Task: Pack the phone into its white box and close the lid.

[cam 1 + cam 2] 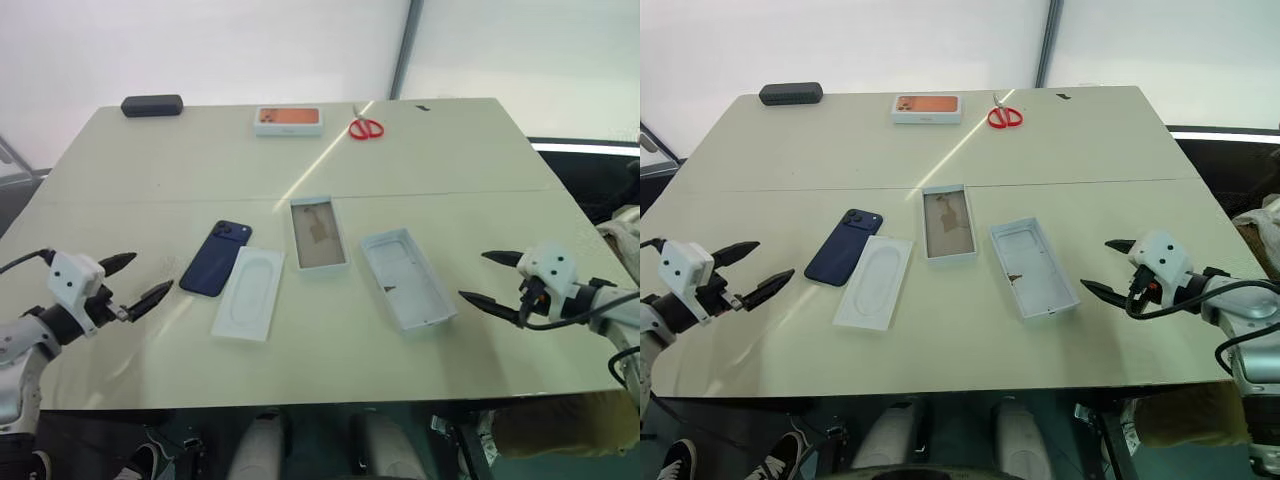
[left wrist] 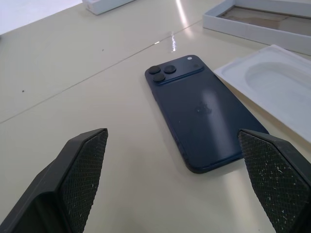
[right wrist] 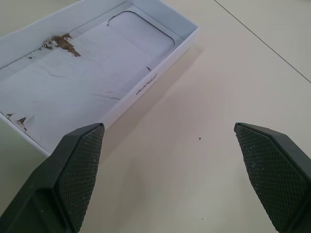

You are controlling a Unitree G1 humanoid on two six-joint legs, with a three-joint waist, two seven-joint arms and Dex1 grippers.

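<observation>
Two grippers hover over the near edge of the table (image 1: 450,160), one at each side, both with nothing in them. Left gripper (image 1: 133,281) sits at the near left, fingers (image 2: 80,179) spread wide, empty, aimed toward the phone (image 1: 216,258). The phone lies flat, back up, camera cluster at its far end, just ahead of the left gripper but not touched by it. Just right of the phone lies the flat white insert (image 1: 249,292) with a rounded recess, its long edge close beside the phone's. Right of that, a bit farther back, is the white box (image 1: 318,233), a shallow tray with a brownish floor, open side up, empty. Next right is the lid (image 1: 406,278), a deeper white tray lying open side up, angled on the table, with torn brown patches on its inner face. Box and lid are near each other, not touching. Right gripper (image 1: 492,279) hovers at the near right, fingers (image 3: 73,179) spread wide, empty, just beside the lid and clear of it. At the far edge of the table, left to right: a black oblong case (image 1: 152,105), a white box with an orange picture (image 1: 288,120), red scissors (image 1: 366,128).
</observation>
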